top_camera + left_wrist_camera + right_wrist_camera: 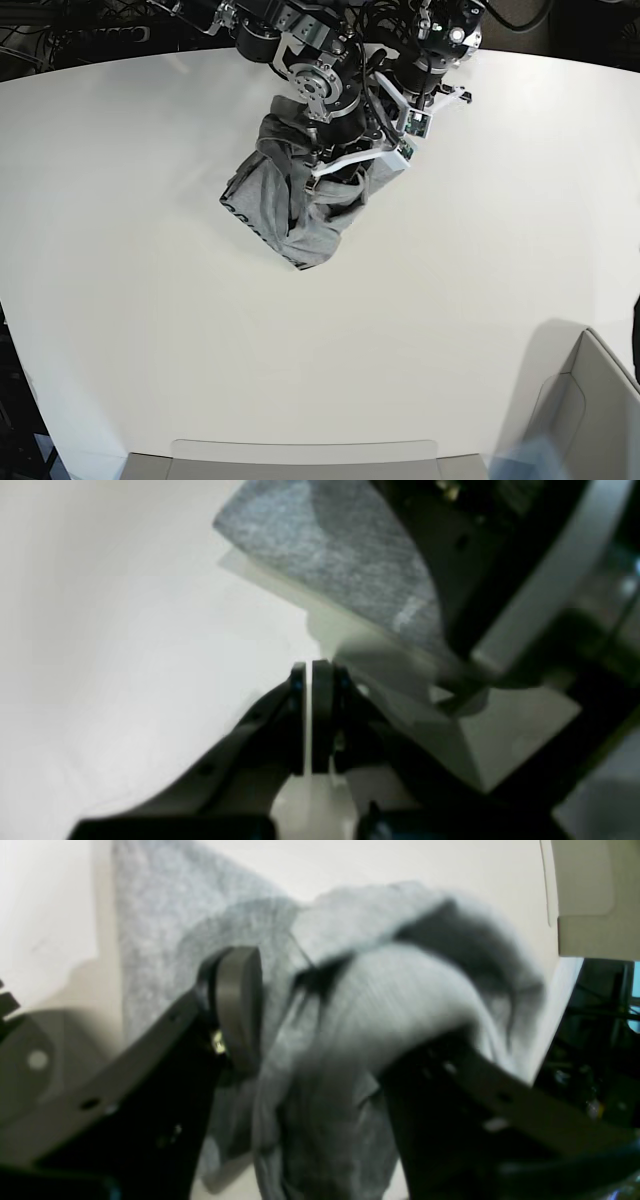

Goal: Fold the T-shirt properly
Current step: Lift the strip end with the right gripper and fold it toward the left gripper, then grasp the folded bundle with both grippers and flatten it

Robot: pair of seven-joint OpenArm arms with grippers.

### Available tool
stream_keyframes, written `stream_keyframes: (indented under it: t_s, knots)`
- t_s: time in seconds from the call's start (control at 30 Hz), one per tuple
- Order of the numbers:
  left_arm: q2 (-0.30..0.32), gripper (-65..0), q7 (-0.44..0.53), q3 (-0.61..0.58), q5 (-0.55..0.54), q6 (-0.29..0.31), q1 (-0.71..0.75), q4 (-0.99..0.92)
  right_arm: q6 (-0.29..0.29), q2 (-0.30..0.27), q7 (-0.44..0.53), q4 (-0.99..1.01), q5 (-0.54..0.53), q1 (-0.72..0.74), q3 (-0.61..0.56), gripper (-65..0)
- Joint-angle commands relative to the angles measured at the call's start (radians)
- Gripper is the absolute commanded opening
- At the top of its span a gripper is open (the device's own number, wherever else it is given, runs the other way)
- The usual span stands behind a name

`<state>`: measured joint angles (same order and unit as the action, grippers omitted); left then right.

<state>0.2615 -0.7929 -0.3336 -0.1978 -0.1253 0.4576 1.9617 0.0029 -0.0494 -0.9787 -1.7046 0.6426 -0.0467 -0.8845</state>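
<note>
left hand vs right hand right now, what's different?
The left hand is shut, its fingers nearly touching; the right hand stands open. The left hand holds nothing and sits over bare table; the right hand has the crumpled T-shirt bunched between its fingers. Both are dark and sit near the shirt.

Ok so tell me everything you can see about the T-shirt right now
The T-shirt is heather-grey, soft knit, bunched into a rumpled heap rather than folded flat. Black printing shows along its lower-left edge in the base view. It lies on the white table, near the far side, under both arms. The right gripper stands open astride a raised fold of cloth. The left gripper is shut beside the shirt, apparently holding nothing.
</note>
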Motion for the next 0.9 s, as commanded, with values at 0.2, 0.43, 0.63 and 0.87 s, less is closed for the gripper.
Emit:
stream_keyframes:
  t_s: [0.2, 0.43, 0.63, 0.87]
  knots:
    - [-0.075, -63.0, 0.016, 0.261, 0.01, -0.139, -0.03, 0.021, 0.055, -0.017, 0.024, -0.016, -0.02, -0.023, -0.075, -41.5]
    - [-0.109, -63.0, -0.058, 0.368, 0.01, -0.139, -0.036, 0.021, 0.055, -0.01, 0.06, -0.016, -0.02, -0.011, -0.115, -41.6]
    - [-0.109, -63.0, -0.055, 0.374, 0.01, -0.139, -0.036, 0.02, 0.047, -0.004, 0.057, -0.025, -0.019, -0.015, -0.069, -41.6]
    - [-0.107, -63.0, -0.05, 0.376, 0.01, -0.139, -0.044, 0.02, 0.044, -0.004, 0.06, -0.099, -0.028, -0.012, -0.029, -41.6]
